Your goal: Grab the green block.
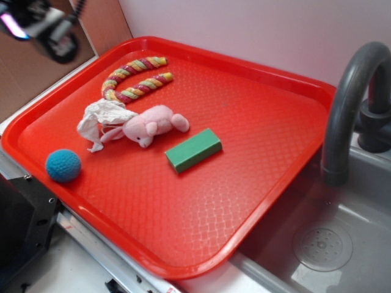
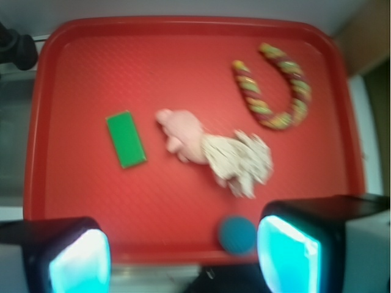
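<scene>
Flat, green block [image 1: 193, 149] [image 2: 126, 139] lies diagonal on tray [image 1: 256, 122] [image 2: 183, 55], beside pink plush [image 1: 153, 125] [image 2: 181, 135].

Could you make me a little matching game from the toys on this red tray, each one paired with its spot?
Things:
1. green block
2. blue knitted ball
3. striped U-shaped rope
4. pink plush toy

Places, in the exterior view:
A. near the tray's far edge
B. near the tray's left front edge
C. beside a crumpled white cloth
D. alone, right of the plush

Pairs: 1-D, 2-B, 3-A, 4-C
</scene>
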Available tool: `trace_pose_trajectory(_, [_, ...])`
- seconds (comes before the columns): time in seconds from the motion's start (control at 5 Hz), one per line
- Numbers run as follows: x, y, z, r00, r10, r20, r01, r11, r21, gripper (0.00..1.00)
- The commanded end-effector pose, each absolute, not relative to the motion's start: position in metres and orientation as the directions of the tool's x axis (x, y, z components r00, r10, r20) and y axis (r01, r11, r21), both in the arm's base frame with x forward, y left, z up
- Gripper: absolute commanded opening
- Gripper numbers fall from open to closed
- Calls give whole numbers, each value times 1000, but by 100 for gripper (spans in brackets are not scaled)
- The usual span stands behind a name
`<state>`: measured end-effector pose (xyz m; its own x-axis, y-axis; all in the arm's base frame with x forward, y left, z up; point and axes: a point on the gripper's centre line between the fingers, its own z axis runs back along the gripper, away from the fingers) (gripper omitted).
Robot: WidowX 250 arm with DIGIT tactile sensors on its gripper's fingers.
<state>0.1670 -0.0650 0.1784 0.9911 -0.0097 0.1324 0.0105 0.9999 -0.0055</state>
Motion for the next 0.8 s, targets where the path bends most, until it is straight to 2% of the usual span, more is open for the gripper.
trace_pose_trajectory(0.0, [198,-91,141,984,-87,154,96,994,-52,100])
trace_pose_trajectory(0.4, [220,-103,98,977,-150,151,147,989,25,100])
trace_pose_trajectory(0.6, [228,-112,76,979,-175,105,170,984,57,100])
